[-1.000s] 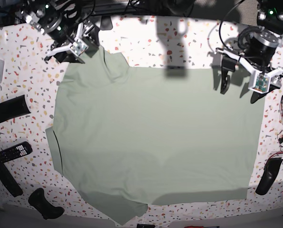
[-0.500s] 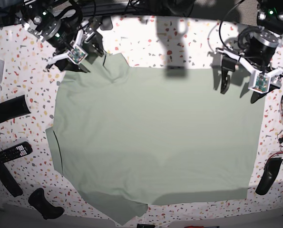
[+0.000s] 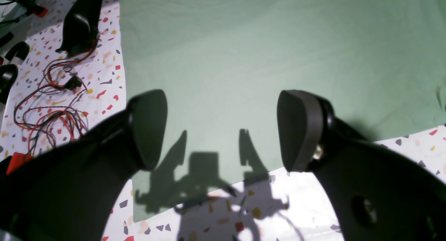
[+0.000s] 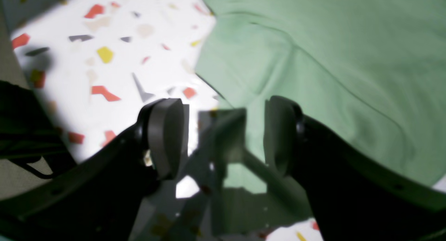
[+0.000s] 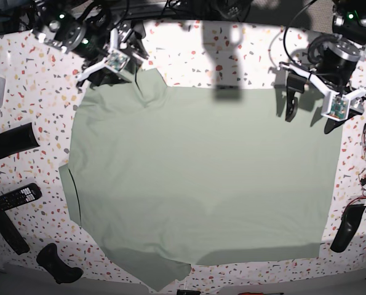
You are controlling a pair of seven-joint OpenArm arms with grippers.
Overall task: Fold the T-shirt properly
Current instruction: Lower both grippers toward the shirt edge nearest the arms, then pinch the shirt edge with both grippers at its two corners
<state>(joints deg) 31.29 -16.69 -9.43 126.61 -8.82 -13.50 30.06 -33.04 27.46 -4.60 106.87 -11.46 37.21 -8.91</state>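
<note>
Sage-green fabric fills the middle of the base view: the T-shirt [image 5: 201, 178] lies spread nearly flat on the speckled counter [image 5: 189, 46], with one puckered corner reaching toward the upper left of the frame. The right claw [image 5: 122, 61] hangs over that corner, released and holding nothing; its wrist view shows one finger over bare counter, the other over cloth, straddling the hem. The left claw [image 5: 309, 107], at the upper right, stands wide apart above the shirt's other top corner, also empty. The step in hand looks like a two-corner pickup to begin the fold. Doing it well likely means lowering both claws squarely over the edge, pinching every layer, then lifting level so the cloth carries over without dragging toward the red wires [image 3: 52, 105] nearby.
</note>
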